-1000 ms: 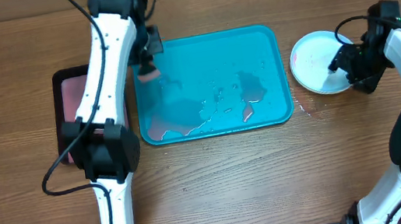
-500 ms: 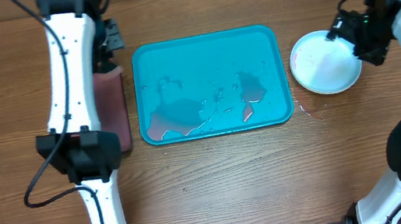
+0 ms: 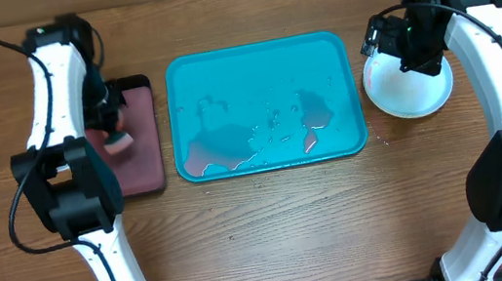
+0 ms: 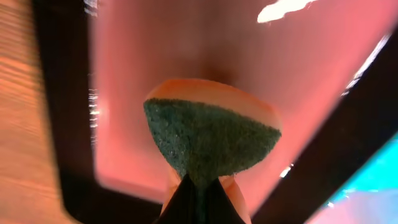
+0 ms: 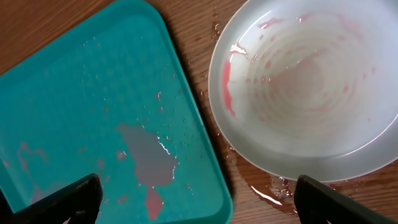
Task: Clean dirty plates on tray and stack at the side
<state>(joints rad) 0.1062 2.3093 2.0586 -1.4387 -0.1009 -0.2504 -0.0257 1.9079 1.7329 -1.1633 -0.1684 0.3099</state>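
**Plate stn, R side.** White plate (image 5: 311, 81), wet w/ pink smears, sits on bare wood just beside teal tray (image 3: 253, 45), prob. the stacking spot.
- R gripper (image 5: 194, 198): fingers spread wide, holding nothing, above plate/tray gap.
- L gripper (image 4: 199, 200): clenched on sponge (image 4: 211, 140) over black-rimmed tray (image 4: 155, 37), likely sponge's rest place.
- Teal tray: puddles only, no plates; open room mid-table.

The wooden table (image 3: 273, 226) carries the teal tray (image 3: 257, 45); left of it the black-rimmed tray (image 3: 147, 170); right, the white plate (image 3: 407, 97).
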